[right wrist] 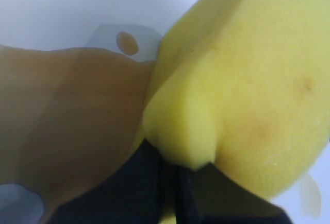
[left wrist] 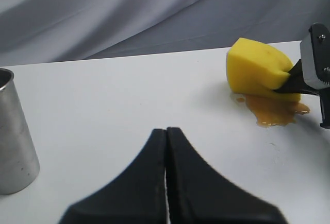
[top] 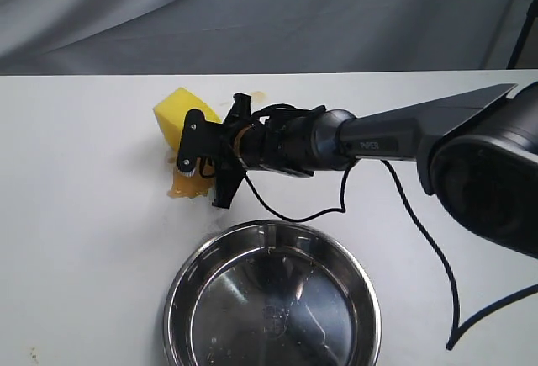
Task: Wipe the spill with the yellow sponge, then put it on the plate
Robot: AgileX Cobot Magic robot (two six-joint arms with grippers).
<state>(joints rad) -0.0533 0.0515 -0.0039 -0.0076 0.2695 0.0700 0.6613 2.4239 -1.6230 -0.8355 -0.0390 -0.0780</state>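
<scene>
yellow sponge (top: 178, 114) is seen pinched at one edge in the narrowed jaws of the right gripper (top: 192, 135), held tilted, lower edge at the spill (top: 189, 183), apart from the plate (top: 181, 299). left gripper (left wrist: 166, 147): jaws pressed together, nothing held.

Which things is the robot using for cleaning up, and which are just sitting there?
For the job: yellow sponge, spill, plate, right gripper squeezing the sponge.

Just sitting there: steel cup, left gripper, shut and empty.
</scene>
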